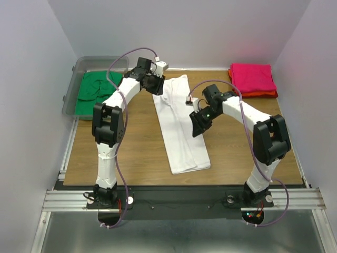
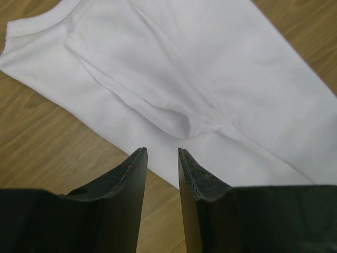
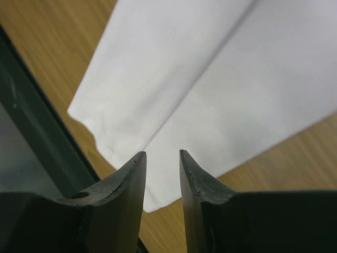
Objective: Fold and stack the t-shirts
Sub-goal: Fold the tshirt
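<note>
From above, the white t-shirt [image 1: 181, 126] lay as a long strip mid-tabletop [image 1: 137, 153], sleeves tucked in, apparently ready for a cross-fold. The pink t-shirt [image 1: 253, 76] sat stacked far right. At my left wrist, my left fingers [image 2: 138, 163] stood slightly parted and empty over its sleeve edge. At my right wrist, my right fingers [image 3: 138, 163] gaped likewise, empty, over the hem corner.
</note>
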You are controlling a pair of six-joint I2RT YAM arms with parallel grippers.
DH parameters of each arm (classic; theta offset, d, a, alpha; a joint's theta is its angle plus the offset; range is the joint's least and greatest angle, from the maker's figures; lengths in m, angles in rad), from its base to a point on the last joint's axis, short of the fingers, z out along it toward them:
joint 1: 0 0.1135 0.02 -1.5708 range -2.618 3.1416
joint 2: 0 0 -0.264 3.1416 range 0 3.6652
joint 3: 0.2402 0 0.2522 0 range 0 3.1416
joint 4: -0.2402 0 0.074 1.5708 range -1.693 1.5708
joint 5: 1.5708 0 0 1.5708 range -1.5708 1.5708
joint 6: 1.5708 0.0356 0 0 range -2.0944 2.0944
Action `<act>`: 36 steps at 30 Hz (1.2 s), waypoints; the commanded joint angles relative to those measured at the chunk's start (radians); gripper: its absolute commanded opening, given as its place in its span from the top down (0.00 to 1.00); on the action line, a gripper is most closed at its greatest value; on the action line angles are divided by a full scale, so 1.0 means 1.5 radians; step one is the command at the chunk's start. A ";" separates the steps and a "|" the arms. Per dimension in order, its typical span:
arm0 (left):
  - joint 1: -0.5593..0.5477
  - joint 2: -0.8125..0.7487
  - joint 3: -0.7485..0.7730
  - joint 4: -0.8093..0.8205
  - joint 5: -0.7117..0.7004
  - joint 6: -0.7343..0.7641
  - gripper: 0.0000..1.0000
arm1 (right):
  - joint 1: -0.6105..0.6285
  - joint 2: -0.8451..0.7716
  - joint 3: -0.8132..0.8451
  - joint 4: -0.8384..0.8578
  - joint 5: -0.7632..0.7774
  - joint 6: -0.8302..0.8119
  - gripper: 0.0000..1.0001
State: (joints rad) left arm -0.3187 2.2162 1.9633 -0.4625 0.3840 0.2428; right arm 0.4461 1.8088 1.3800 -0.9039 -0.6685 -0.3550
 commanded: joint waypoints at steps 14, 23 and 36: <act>0.011 -0.104 -0.176 0.188 0.042 -0.257 0.41 | -0.040 0.145 0.185 0.254 0.149 0.209 0.65; 0.029 -0.031 -0.147 0.195 0.091 -0.303 0.41 | -0.037 0.224 0.247 0.259 0.141 0.235 0.65; 0.028 0.019 -0.129 0.225 0.141 -0.343 0.44 | -0.036 0.222 0.210 0.262 0.142 0.222 0.64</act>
State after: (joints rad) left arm -0.2733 2.2601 1.7176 -0.1783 0.5480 -0.2459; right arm 0.3809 2.1551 1.7046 -0.5503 -0.4583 -0.0185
